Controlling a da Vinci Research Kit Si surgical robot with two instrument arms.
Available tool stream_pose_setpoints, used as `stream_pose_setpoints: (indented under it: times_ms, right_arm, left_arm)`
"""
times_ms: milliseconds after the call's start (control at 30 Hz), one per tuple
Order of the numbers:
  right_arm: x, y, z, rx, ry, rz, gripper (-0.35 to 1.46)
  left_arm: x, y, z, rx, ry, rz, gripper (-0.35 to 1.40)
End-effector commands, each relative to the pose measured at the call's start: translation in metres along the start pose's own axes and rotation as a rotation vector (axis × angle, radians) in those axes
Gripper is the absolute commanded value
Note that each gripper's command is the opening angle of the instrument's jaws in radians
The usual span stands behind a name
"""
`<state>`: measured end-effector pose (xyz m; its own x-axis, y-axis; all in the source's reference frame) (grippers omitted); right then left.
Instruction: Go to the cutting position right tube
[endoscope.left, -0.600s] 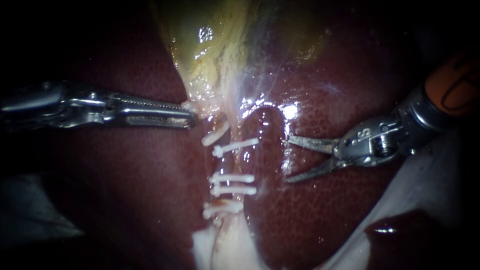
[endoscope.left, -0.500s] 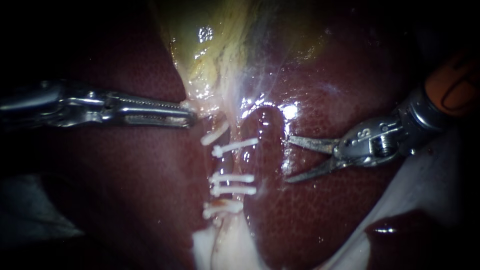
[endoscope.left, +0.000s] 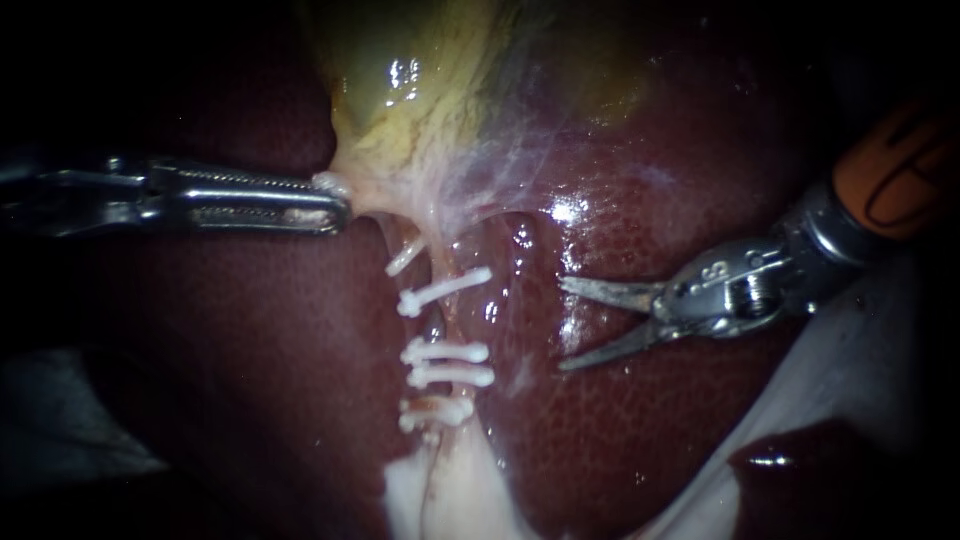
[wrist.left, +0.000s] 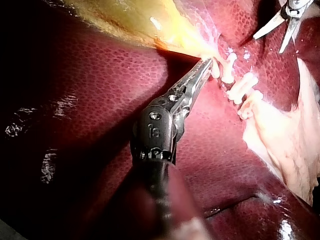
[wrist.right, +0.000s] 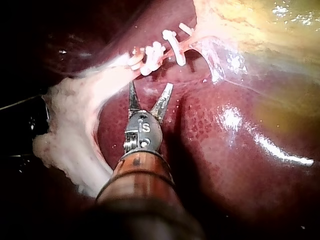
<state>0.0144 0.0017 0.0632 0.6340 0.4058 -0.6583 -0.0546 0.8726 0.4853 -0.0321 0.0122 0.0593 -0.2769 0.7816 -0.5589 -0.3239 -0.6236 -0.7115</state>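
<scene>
The yellow-green gallbladder (endoscope.left: 430, 90) narrows to a pale neck. My left instrument (endoscope.left: 335, 195) is shut on that neck and holds it stretched sideways; it grips the same tissue (wrist.left: 207, 64) in the left wrist view. Below the neck, pale tubes (endoscope.left: 452, 325) run down over the liver (endoscope.left: 640, 420), crossed by several white clips (endoscope.left: 445, 352). I cannot tell the two tubes apart. My right instrument (endoscope.left: 562, 325) has two blades standing open, to the right of the clipped stretch and apart from it. In the right wrist view its blades (wrist.right: 150, 92) gape just short of the clips (wrist.right: 155, 52).
Dark red liver lies on both sides of the tubes. Whitish fatty tissue (endoscope.left: 440, 500) spreads below the lowest clip, also seen as tissue (wrist.right: 75, 120) beside my right instrument. More of this tissue lies at the lower right.
My left instrument has pulled the gallbladder neck to the left and slightly up, stretching the tubes and shifting the clips left. My right instrument moved a little left, blades still open.
</scene>
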Motion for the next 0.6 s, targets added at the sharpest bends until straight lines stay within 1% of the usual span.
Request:
stream_pose_setpoints:
  times_ms: [33, 200, 333, 467, 600]
  right_arm:
    - [-0.0001, 0.0000, 0.0006, 0.014, 0.009, 0.022, 1.43]
    - [-0.0009, 0.0003, 0.0036, 0.079, 0.038, 0.105, 1.43]
    - [-0.0017, 0.0011, 0.0057, 0.132, 0.058, 0.168, 1.43]
    - [-0.0024, 0.0018, 0.0074, 0.173, 0.063, 0.203, 1.43]
    - [-0.0029, 0.0023, 0.0089, 0.196, 0.060, 0.224, 1.43]
  left_arm:
    - [-0.0001, -0.0001, 0.0001, 0.001, 0.000, 0.001, -0.35]
    - [-0.0002, -0.0002, 0.0001, 0.002, 0.000, 0.002, -0.35]
    - [-0.0003, -0.0002, 0.0002, 0.003, 0.000, 0.002, -0.35]
    - [-0.0004, -0.0002, 0.0002, 0.003, 0.000, 0.002, -0.35]
    - [-0.0004, -0.0002, 0.0003, 0.003, 0.001, 0.003, -0.35]
